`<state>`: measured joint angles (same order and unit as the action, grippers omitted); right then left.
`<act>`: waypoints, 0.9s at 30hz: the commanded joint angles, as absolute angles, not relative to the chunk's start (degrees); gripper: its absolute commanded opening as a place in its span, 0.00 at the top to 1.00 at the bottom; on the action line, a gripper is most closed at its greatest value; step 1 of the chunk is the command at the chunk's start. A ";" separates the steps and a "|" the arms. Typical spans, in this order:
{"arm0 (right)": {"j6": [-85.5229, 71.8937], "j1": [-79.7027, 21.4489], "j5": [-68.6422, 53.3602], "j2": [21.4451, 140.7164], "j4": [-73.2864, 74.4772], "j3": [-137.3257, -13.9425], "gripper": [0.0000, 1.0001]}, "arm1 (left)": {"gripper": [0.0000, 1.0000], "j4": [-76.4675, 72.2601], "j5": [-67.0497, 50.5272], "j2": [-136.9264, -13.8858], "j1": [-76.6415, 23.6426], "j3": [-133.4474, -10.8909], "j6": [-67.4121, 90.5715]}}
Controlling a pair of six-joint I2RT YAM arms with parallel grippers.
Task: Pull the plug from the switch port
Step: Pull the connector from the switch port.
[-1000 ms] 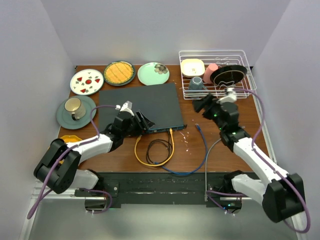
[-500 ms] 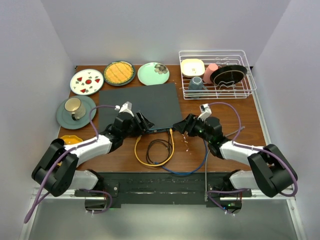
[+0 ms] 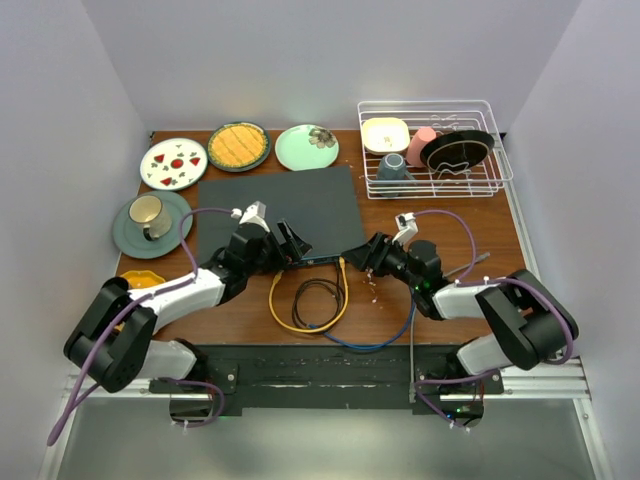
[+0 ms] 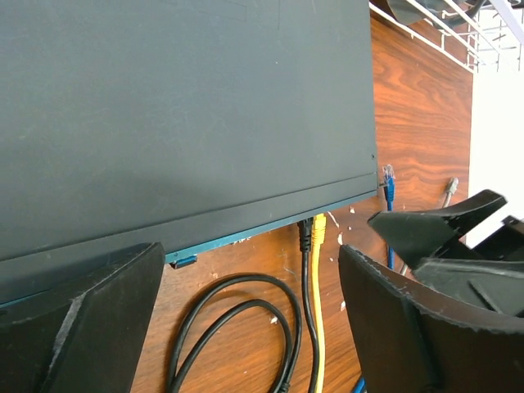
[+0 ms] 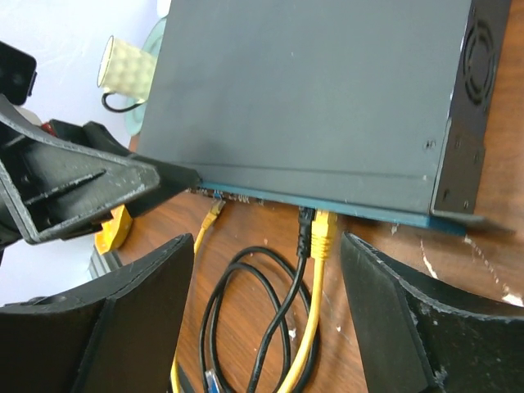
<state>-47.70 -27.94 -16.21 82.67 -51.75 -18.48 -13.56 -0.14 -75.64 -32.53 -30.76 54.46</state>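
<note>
The switch (image 3: 275, 205) is a flat dark-grey box at mid-table, with a thin blue front edge (image 4: 246, 233). A yellow plug (image 5: 325, 229) and a black plug (image 5: 306, 225) sit side by side in that edge and also show in the left wrist view, yellow (image 4: 318, 225) and black (image 4: 305, 231). My right gripper (image 3: 362, 252) is open, low at the front edge; both plugs lie between its fingers (image 5: 268, 246), nearer the right one. My left gripper (image 3: 290, 243) is open at the same edge, further left (image 4: 250, 254), empty.
Yellow (image 3: 300, 322) and black (image 3: 318, 295) cables coil in front of the switch. A loose blue cable (image 3: 400, 305) runs past my right gripper. A dish rack (image 3: 435, 145) stands back right. Plates (image 3: 238, 146) and a cup on a saucer (image 3: 150, 215) stand back left.
My right arm has swung from beside the dish rack down and left to the switch's front edge, its open jaws now around the plugs. My left arm has hardly moved.
</note>
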 commanded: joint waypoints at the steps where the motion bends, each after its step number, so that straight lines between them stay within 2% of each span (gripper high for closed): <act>1: -49.83 -28.74 -17.49 83.41 -60.03 -16.44 0.26 | 0.09 -11.69 2.46 -77.43 -32.26 -32.17 53.08; 5: -50.36 -28.92 -17.40 83.93 -60.82 -16.08 0.27 | 0.17 -12.74 1.67 -78.75 -31.47 -31.29 54.05; 9: -52.03 -28.83 -18.10 86.21 -62.66 -17.05 0.29 | 0.19 -13.62 0.88 -79.28 -30.59 -30.50 55.11; 22: -59.85 -28.83 -19.60 99.48 -77.86 -15.99 0.33 | 0.19 -12.66 1.58 -77.52 -29.71 -28.56 55.37; 27: -62.49 -28.83 -18.38 103.79 -82.35 -16.26 0.38 | 0.19 -12.13 1.49 -76.38 -29.79 -27.78 55.28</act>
